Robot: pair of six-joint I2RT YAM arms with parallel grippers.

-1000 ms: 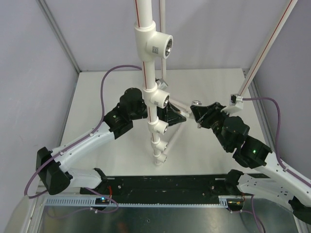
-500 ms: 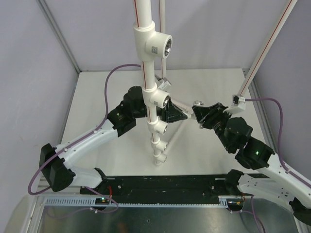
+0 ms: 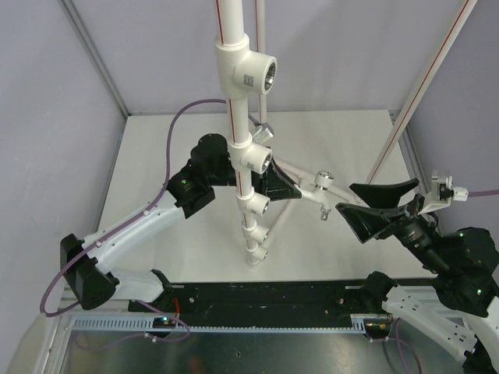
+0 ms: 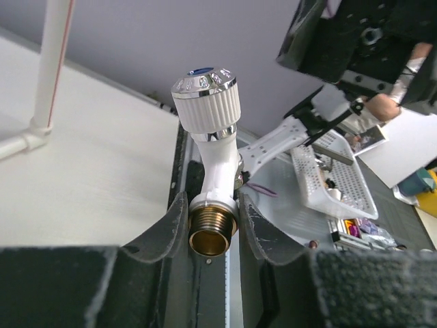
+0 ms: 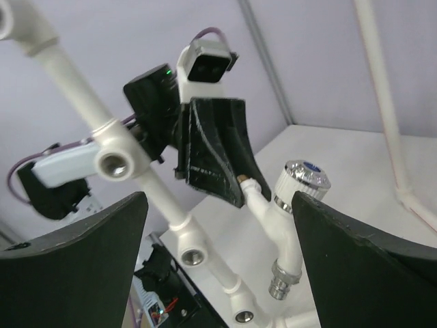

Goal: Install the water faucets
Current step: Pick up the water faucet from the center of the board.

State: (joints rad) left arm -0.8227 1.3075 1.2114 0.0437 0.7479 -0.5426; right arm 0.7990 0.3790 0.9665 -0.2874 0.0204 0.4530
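You held the faucet [image 3: 318, 191] by its brass threads in the clenched left gripper [image 3: 295, 189], body running rightward toward the empty, wide-open right gripper [image 3: 347, 197], threads aimed back at the pipe [image 3: 238, 117].

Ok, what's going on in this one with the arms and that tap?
The left gripper is shut on a water faucet, pinching it at its brass threaded end. The right gripper stands wide open just beside it, touching nothing. The faucet is in the air next to the upright pipe frame, not yet screwed into any tee socket.
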